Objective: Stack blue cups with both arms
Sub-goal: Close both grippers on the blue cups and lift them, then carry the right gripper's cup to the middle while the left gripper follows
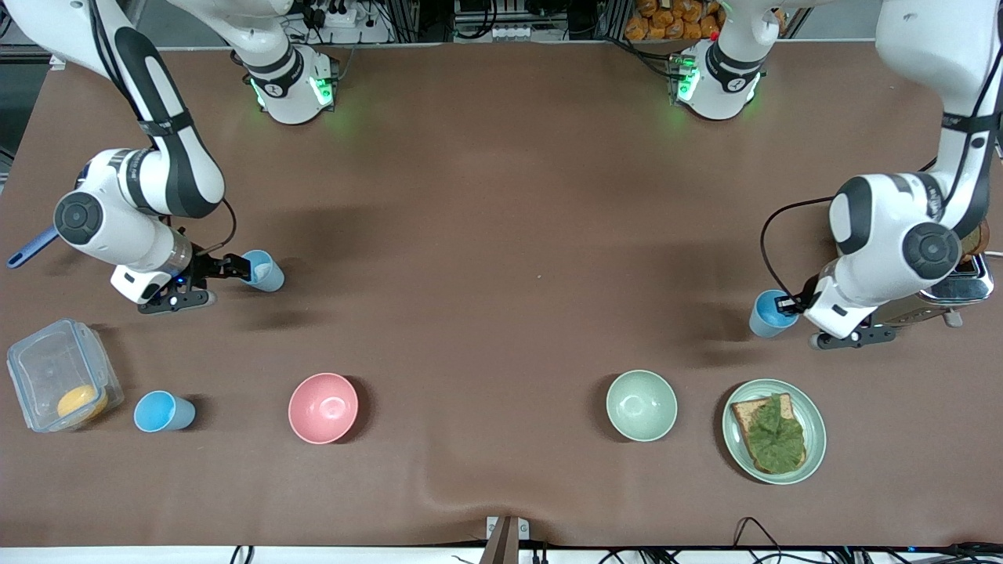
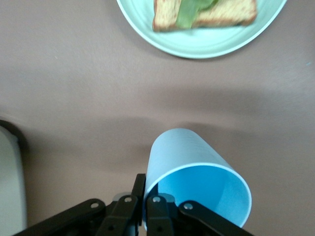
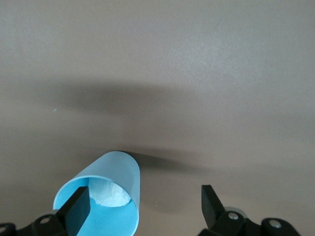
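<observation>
On the brown table mat (image 1: 501, 235) my left gripper (image 2: 143, 206) pinches a light, slippery blue plastic tumbler's (image 2: 197, 179) rim, while my right gripper (image 3: 145, 206) gapes wide, one finger inside another small blue plastic cup (image 3: 106, 196).

Bystanders I can see on my brown table (image 1: 501, 196)

Nearest my camera: clear lidded box (image 1: 59, 384) with something orange, pink bowl (image 1: 323, 407), pale green bowl (image 1: 641, 405), green plate (image 1: 815, 439) with leaf-topped toast (image 1: 772, 432). A toaster (image 1: 960, 286) sits at the left arm's end, a blue utensil handle (image 1: 31, 247) at the right arm's.

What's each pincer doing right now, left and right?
Left pincer: shut on the rim of a blue cup.
Right pincer: open, one finger inside another blue cup, not gripping.
</observation>
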Motion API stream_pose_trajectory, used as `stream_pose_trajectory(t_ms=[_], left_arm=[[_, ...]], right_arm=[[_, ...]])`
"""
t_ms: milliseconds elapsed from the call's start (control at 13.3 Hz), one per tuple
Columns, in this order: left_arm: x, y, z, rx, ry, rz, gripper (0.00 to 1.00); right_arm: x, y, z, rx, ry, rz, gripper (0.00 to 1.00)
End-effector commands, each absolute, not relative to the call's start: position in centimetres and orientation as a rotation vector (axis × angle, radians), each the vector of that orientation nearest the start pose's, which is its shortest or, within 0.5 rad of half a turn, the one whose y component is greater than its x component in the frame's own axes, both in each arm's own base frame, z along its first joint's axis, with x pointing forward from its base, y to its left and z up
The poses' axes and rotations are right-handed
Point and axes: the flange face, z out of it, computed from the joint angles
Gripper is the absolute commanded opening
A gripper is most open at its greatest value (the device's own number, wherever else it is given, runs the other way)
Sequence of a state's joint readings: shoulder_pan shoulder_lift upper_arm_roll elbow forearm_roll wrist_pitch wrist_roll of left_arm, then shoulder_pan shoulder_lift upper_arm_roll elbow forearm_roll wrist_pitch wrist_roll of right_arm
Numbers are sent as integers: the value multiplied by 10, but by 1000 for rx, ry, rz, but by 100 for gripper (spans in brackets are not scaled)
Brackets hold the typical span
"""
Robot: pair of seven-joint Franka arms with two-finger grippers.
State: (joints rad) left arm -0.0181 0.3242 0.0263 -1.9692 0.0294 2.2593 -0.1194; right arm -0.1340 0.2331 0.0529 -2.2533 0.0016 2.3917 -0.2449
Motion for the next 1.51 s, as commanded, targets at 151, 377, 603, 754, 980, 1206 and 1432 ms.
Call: stream_pose_trajectory(t_ms=[151,377,603,754,980,1206,1432], left_arm=[[608,-15,353,-3128,-141,50,0],[624,-29,370,-3142,-171,47,0],[623,-29,377,-3144,-172,38,0],[617,-29,379,-3167,-192,112,0],[620,-34,402,-3186,-213,98,0],[621,-30,431,-3180,-201,135,0],[617,-31,434,-3138,-180,200,0]], right_arm=[[512,-45,237,-3104,-268,119,100],[513,-44,235,-3103,-270,123,78],[513,-42,233,-3101,-272,130,42],[512,-40,230,-3101,-260,137,20],[515,-37,232,-3101,-265,128,0],[519,-21,237,-3100,-306,124,0],[535,19,258,-3105,-316,105,0]])
